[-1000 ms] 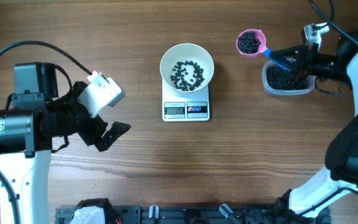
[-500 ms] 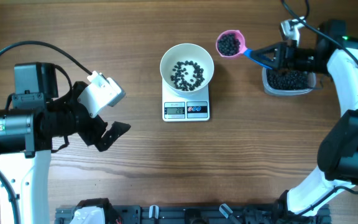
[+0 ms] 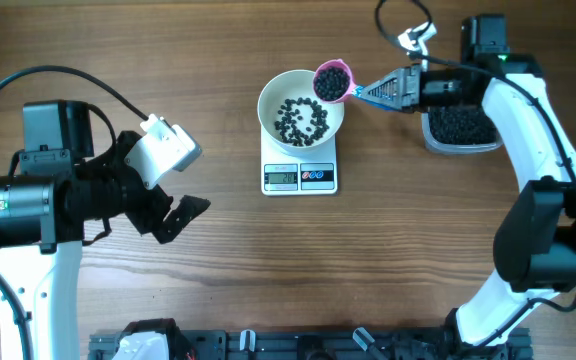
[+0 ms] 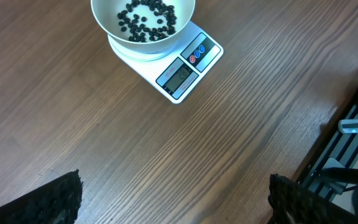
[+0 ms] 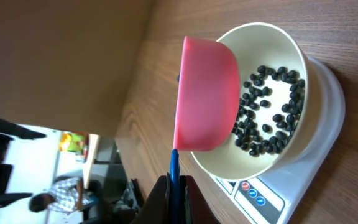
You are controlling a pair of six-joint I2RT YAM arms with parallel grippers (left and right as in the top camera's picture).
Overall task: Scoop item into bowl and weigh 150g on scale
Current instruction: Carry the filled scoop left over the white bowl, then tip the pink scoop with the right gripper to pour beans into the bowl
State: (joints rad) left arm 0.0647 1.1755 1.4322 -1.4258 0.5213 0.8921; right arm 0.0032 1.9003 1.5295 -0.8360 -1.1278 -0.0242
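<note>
Starting at 9 o'clock on the wooden table [image 3: 418, 250], the left gripper [image 4: 174, 202] hangs above bare wood with its jaws spread wide and nothing between them; from its own wrist camera only the two dark fingertips [image 4: 61, 199] show at the lower corners. Well apart from it, near the middle of the table and a little toward 12 o'clock, the white scale [image 3: 299, 176] lies flat, its grey display and three round buttons on the 6 o'clock edge; the digits are too small to read. The white bowl [image 3: 268, 92] stands upright on the scale's platform, and a loose single layer of black grains [image 3: 301, 120] covers part of its floor, with white showing between them. At the bowl's 1 o'clock rim, a pink scoop [image 3: 332, 81] hangs in the air with its mouth facing up, heaped with more of the same grains; it overlaps the rim edge in the overhead view. Its blue handle [image 3: 355, 92] runs toward 3 o'clock into the right gripper [image 3: 383, 92], whose jaws are clamped tight on it. Farther toward 3 o'clock, partly under that arm, a clear plastic tub [image 3: 460, 140] sits on the table, full of dark grains.
</note>
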